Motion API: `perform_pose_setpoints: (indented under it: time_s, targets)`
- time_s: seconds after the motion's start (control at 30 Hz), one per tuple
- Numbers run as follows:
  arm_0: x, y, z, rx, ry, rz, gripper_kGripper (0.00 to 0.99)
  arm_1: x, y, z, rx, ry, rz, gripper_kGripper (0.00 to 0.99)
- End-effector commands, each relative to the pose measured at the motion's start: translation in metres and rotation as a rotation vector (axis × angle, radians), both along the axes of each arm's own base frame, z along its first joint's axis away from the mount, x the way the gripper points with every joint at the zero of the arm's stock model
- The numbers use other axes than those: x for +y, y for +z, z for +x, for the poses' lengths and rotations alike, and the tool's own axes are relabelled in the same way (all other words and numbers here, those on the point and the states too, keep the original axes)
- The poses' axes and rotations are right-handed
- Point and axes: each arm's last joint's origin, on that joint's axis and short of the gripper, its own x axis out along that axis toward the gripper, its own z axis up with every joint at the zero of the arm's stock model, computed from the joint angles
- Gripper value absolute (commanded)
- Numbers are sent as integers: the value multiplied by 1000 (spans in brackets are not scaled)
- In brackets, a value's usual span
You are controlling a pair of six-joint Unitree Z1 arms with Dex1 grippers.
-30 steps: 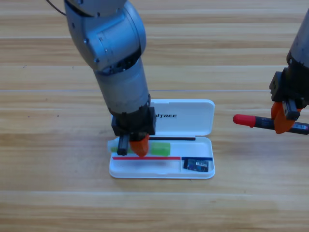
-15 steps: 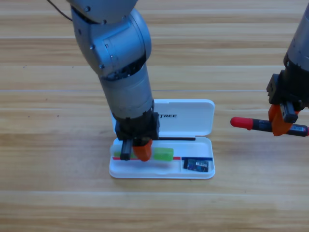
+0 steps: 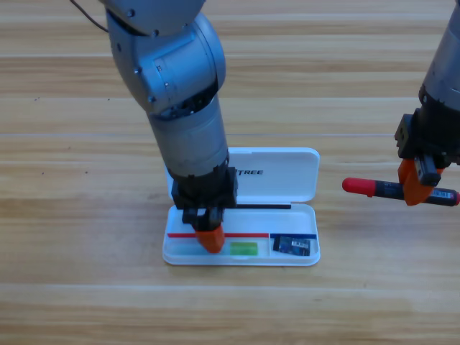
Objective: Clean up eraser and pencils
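The white case (image 3: 309,253) lies open on the table. My left gripper (image 3: 208,241) points down into its front tray, open over the pale green pencil, whose bright green end (image 3: 243,249) shows just right of the jaws. The middle of that pencil is hidden under the gripper. The dark eraser (image 3: 292,246) lies in the tray's right compartment. To the right of the case, my right gripper (image 3: 415,188) holds the black pencil with the red cap (image 3: 374,188) level above the table, cap pointing left.
The case's lid (image 3: 287,172) lies flat behind the tray, under the left arm (image 3: 176,86). Bare wooden table (image 3: 72,215) surrounds the case.
My left gripper has lowered the green pencil from above the tray's red line down into the front of the tray. The right gripper with the black pencil has shifted slightly left.
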Motion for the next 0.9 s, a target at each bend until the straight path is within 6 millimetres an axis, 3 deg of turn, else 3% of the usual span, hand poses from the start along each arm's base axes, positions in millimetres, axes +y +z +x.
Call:
perform_pose_setpoints:
  time_s: [0.03,0.23,0.4,0.63,0.9]
  targets:
    - [-9,-24,-2,32,-10,37,990,12,-22,-4,73,37,-36,0]
    - [-6,-17,-5,24,-10,35,990,30,-6,-20,40,89,-9,0]
    - [12,5,-15,-5,-21,19,990,65,-10,-30,46,163,-16,0]
    - [81,56,-8,-76,79,-43,990,112,-34,-28,57,196,-40,0]
    - [175,106,-21,-172,198,-97,990,153,-66,-16,36,229,-69,0]
